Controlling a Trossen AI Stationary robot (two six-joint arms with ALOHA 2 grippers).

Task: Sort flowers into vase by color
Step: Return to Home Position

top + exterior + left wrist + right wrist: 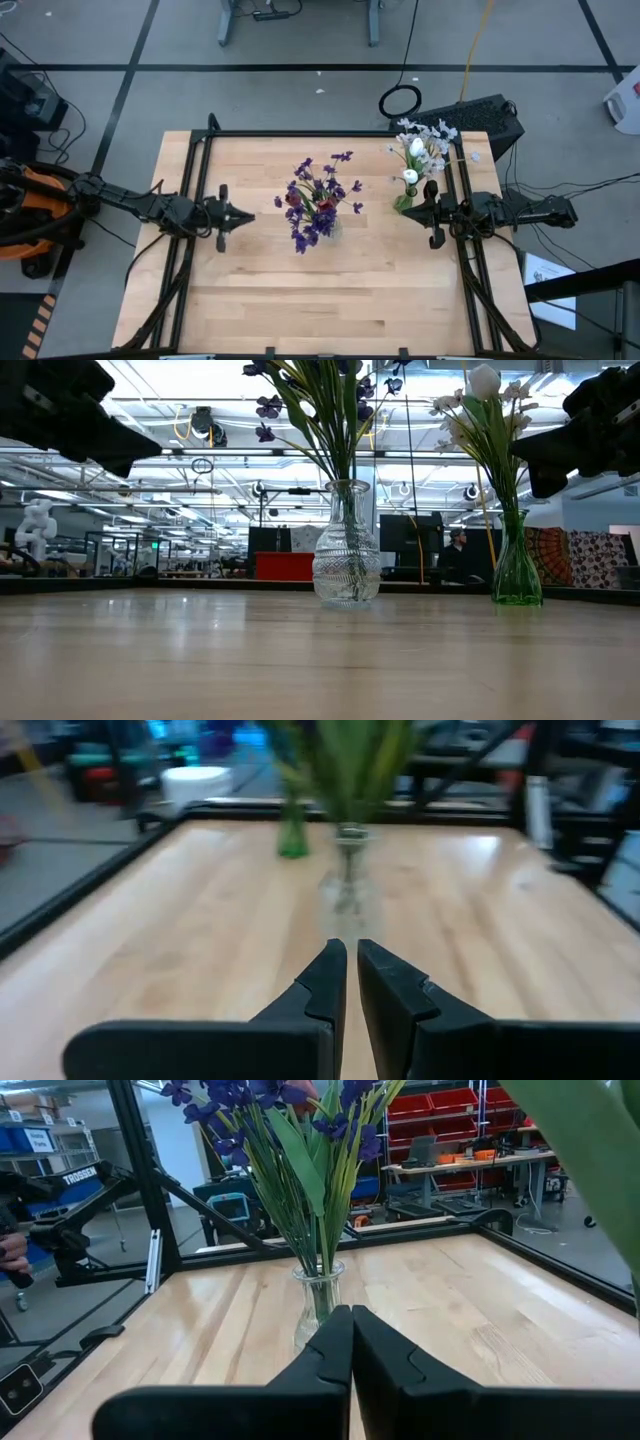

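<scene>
A clear glass vase stands at the table's middle, its base on the wood, holding purple sprigs and dark red tulip buds; it also shows in the right wrist view. A green glass vase at the far right holds white tulip buds and pale blossoms. My left gripper is shut and empty, left of the clear vase. My right gripper is shut and empty, beside the green vase's near side.
A black frame rail runs around the table's far and side edges. Bare wood lies along the near half of the table. A dark box sits beyond the far right corner.
</scene>
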